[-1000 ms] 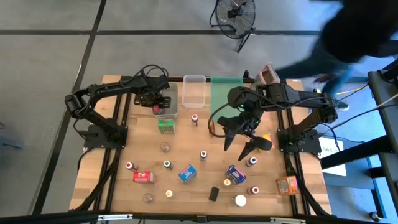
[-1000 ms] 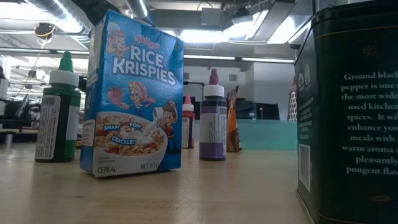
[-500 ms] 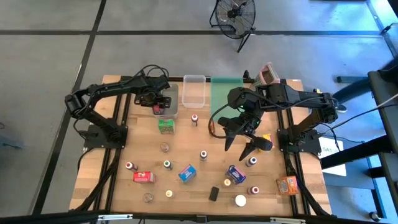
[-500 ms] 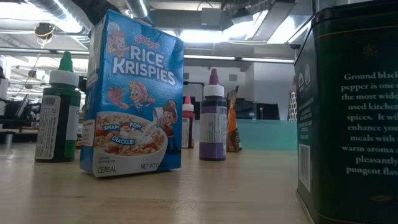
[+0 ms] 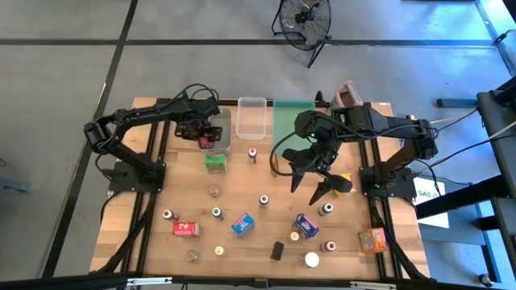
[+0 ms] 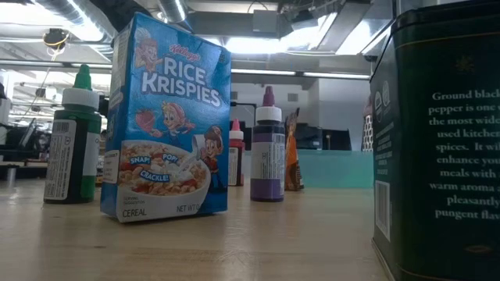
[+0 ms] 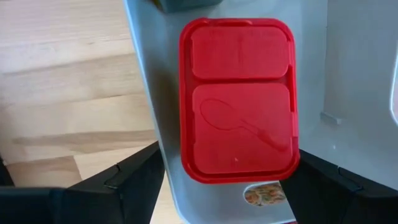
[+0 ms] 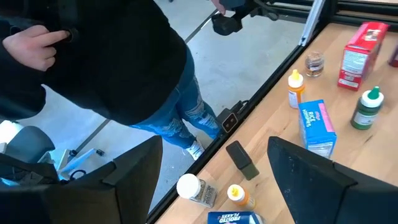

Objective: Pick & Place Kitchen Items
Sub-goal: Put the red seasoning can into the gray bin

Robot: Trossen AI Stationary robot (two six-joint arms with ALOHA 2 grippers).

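This is a robotics lab or workshop, not a home kitchen. A wooden counter (image 5: 242,193) on a black metal frame stands on a bare grey concrete floor (image 5: 64,72) marked with dark lines, with two dark robot arms bolted to it. A floor fan (image 5: 305,18) stands behind it. The low view shows exposed ducts and strip lights (image 6: 312,43) across an open ceiling. Loose cables (image 8: 81,163) lie on the floor near a person in jeans (image 8: 174,106).

Bright, even overhead light; soft shadows
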